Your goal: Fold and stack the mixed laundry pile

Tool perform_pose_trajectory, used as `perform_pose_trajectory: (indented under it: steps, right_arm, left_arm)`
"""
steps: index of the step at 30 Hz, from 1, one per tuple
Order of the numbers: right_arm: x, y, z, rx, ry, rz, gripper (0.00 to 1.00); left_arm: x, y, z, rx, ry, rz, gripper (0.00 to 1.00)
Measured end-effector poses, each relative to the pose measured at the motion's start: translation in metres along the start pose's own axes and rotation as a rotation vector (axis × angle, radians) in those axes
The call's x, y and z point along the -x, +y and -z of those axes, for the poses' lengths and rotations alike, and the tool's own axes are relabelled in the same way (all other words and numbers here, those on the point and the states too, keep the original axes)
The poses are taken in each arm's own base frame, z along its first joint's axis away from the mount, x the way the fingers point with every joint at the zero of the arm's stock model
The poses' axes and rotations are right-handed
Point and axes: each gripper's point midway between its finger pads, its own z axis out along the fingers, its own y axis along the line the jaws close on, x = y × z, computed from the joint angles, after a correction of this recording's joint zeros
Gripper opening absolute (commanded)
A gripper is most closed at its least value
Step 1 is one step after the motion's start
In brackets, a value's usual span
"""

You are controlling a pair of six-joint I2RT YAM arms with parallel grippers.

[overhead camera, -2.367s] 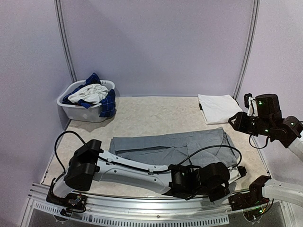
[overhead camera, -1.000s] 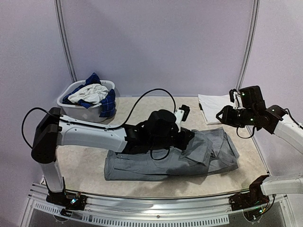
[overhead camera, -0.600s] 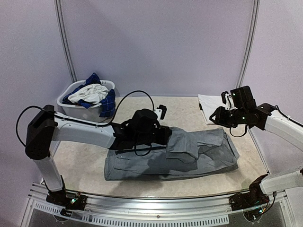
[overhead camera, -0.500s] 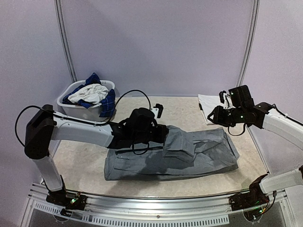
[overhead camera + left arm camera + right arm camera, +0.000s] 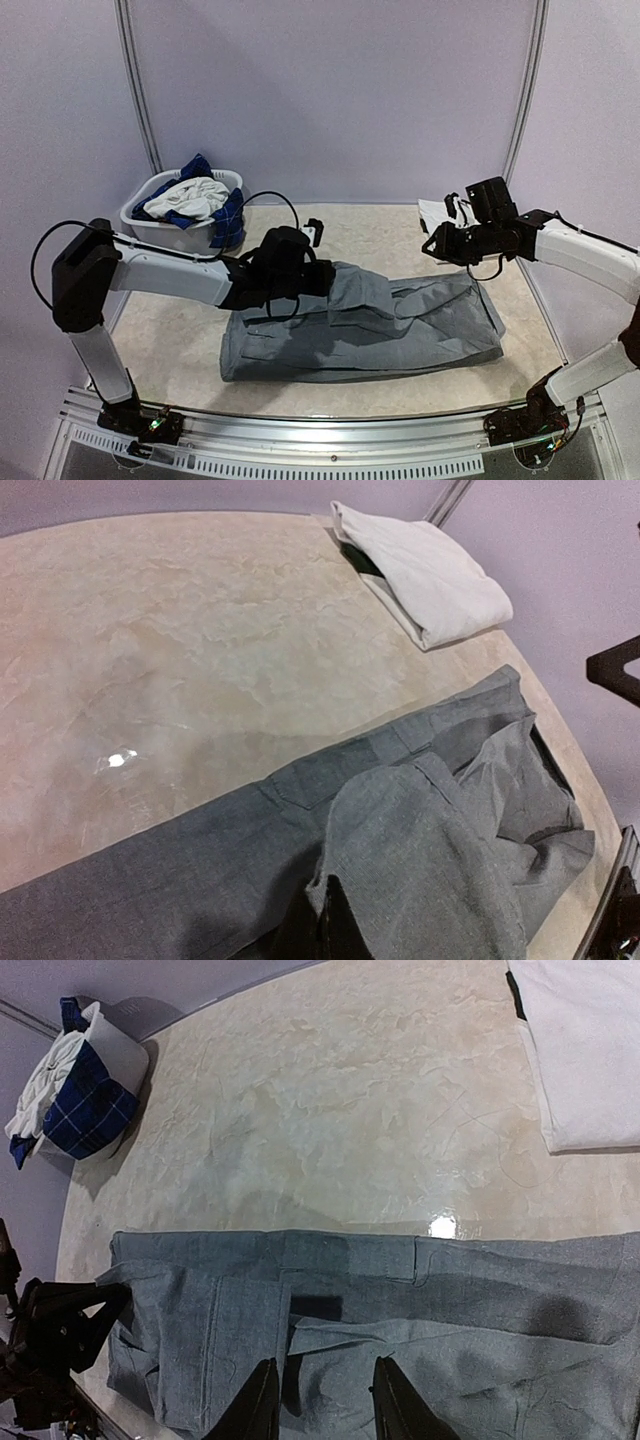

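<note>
A grey garment [image 5: 420, 330] lies spread along the front of the table, with one end folded back over itself. My left gripper [image 5: 325, 278] is shut on the edge of that raised flap [image 5: 430, 850], and its dark fingertips [image 5: 335, 915] pinch the cloth from the left. My right gripper [image 5: 432, 250] hangs open above the garment's right part, its two black fingers [image 5: 262, 1400] apart with nothing between them. The rest of the mixed laundry pile [image 5: 190, 200], white and blue plaid cloth, sits in the basket at the back left.
The white oval basket [image 5: 150, 232] stands at the table's back left corner. A folded white piece [image 5: 430, 575] lies at the back right, partly behind my right arm in the top view. Metal posts rise at both back corners.
My left gripper has drawn the grey flap from the right end leftward across the garment. My right arm has swung left and down over the garment's right part.
</note>
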Motion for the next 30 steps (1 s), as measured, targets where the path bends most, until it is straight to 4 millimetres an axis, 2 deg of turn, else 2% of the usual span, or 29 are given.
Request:
perform_pose_trajectory:
  steps: [3,10,15,17,19,22,23,24,25,27,30]
  right_arm:
    - [0.001,0.003,-0.003,0.015,0.006,0.003,0.32]
    - [0.002,0.011,-0.011,0.053,0.025,0.005,0.32]
    - [-0.001,0.012,-0.016,0.064,0.047,0.002,0.32]
    - [-0.003,0.013,-0.019,0.07,0.057,0.002,0.32]
    - [-0.005,0.013,-0.022,0.078,0.068,0.0,0.32]
    - [-0.01,0.015,-0.028,0.099,0.094,-0.001,0.32]
    - [-0.012,0.016,-0.03,0.106,0.102,-0.002,0.32]
    - [-0.013,0.016,-0.033,0.113,0.11,-0.003,0.32]
    - [-0.015,0.017,-0.034,0.119,0.117,-0.004,0.32]
    - [-0.02,0.016,-0.038,0.127,0.136,-0.006,0.32]
    - [-0.026,0.016,-0.041,0.137,0.159,-0.01,0.32]
  left_arm:
    - [-0.002,0.012,0.002,0.024,0.004,0.005,0.0]
    - [0.0,0.027,0.003,0.06,-0.006,0.017,0.0]
    - [0.001,0.03,0.003,0.068,-0.01,0.031,0.0]
    - [0.001,0.03,0.003,0.069,-0.01,0.037,0.04]
    - [0.001,0.03,0.003,0.069,-0.01,0.043,0.16]
    - [0.001,0.03,0.003,0.066,-0.009,0.055,0.54]
    - [0.001,0.03,0.003,0.066,-0.009,0.058,0.7]
    - [0.001,0.031,0.003,0.068,-0.01,0.058,0.82]
    - [0.001,0.033,0.003,0.075,-0.013,0.056,0.9]
    - [-0.002,0.04,0.007,0.123,-0.024,0.036,0.93]
    - [0.004,0.05,0.023,0.238,-0.053,-0.047,0.87]
